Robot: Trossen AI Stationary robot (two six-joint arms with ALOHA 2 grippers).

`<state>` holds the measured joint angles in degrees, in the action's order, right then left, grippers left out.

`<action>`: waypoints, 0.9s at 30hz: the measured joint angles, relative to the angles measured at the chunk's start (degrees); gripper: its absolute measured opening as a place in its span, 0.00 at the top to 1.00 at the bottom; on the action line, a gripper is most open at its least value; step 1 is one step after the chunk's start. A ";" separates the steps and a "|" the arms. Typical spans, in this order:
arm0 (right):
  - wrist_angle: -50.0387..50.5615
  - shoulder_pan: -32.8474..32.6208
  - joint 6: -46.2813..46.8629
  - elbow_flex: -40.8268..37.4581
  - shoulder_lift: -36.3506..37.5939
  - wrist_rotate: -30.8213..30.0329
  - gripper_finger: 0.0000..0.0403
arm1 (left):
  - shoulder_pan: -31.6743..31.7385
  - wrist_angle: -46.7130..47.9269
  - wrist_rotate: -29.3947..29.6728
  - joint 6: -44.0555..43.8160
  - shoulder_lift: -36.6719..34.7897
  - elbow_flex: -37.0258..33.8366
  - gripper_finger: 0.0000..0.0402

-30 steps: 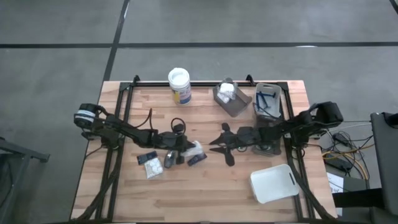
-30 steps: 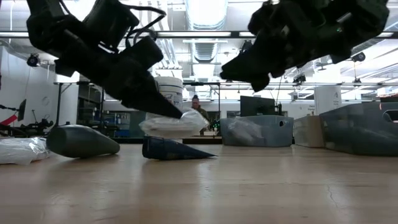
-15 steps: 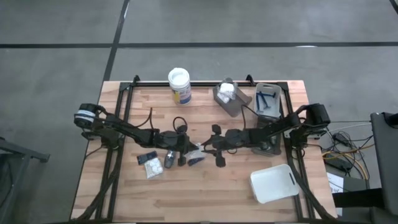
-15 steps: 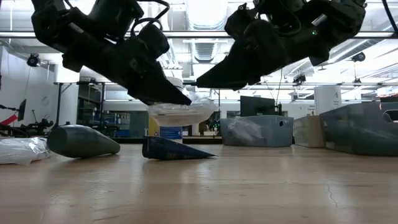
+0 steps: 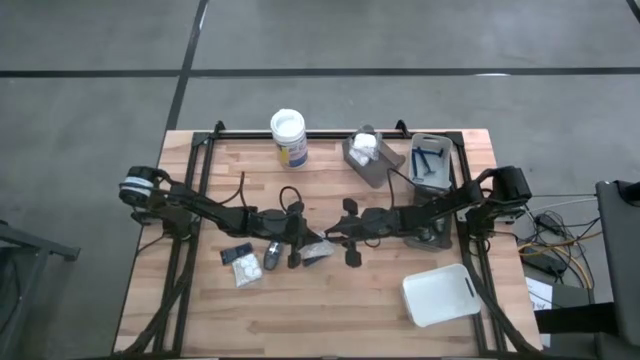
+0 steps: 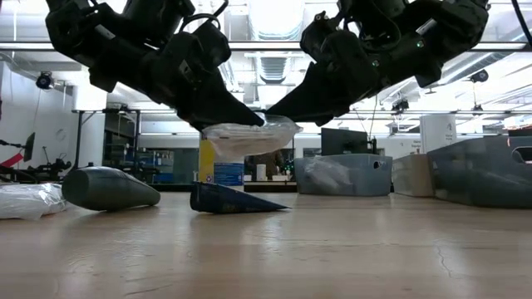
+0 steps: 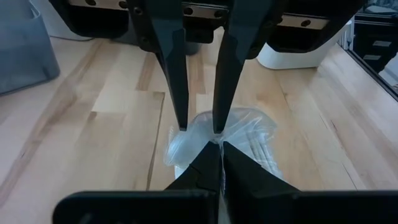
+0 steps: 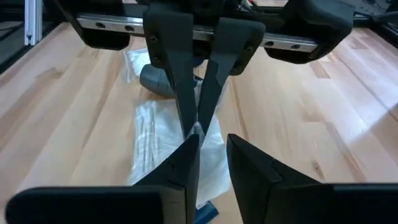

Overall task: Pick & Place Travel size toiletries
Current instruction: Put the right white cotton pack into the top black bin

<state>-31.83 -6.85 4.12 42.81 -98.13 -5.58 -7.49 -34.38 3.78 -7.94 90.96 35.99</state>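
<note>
A clear plastic packet with white contents (image 6: 249,137), one of the travel size toiletries, hangs above the middle of the table (image 5: 318,246). My left gripper (image 7: 219,152) comes from the table's left and is shut on it. My right gripper (image 8: 211,155) comes from the right and is part open around its other end. A dark grey tube (image 6: 108,187), a dark blue sachet (image 6: 233,199) and a white packet (image 5: 243,268) lie flat on the wood below and to the left. My left gripper pinches the packet's left end (image 7: 208,140) between its two fingers. The fingers slant down from the table's left. The packet is lifted clear of the table and hangs about level. My right gripper has the packet's right end (image 7: 199,124) between its two fingers (image 7: 182,121), slanting down from the table's right, tip to tip with the left gripper. That end (image 6: 287,124) is drawn up toward the fingertips. The packet stays clear of the table.
A white-lidded jar (image 5: 288,135) stands at the far edge. Two grey trays (image 5: 372,158) (image 5: 432,162) sit at the far right, and a white tray (image 5: 440,293) at the near right. Bare wood lies along the near edge.
My right gripper has moved toward the table's left up to the packet and brought its part-open fingers around the packet's right end. My left gripper has raised the packet a little. The packet's right end, rounded before, is now drawn up to the right fingertips.
</note>
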 joint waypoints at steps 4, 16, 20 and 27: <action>0.02 0.00 -0.02 -0.02 0.00 0.00 0.84 | 0.00 -0.14 0.06 0.19 0.00 0.00 0.97; 0.42 0.39 6.52 -0.02 0.00 -0.02 0.70 | 0.00 -0.05 0.21 0.29 -0.02 0.00 0.97; 1.40 0.39 7.72 -0.04 0.00 -0.03 0.58 | -0.02 0.58 0.46 0.28 -0.02 -0.16 0.97; 3.06 0.39 7.74 -0.07 0.00 -0.21 0.46 | -0.02 0.56 1.33 0.28 -0.02 -0.22 0.97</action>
<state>-28.78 -6.46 11.86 42.74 -98.13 -5.79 -7.51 -33.82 5.11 -7.66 90.94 35.77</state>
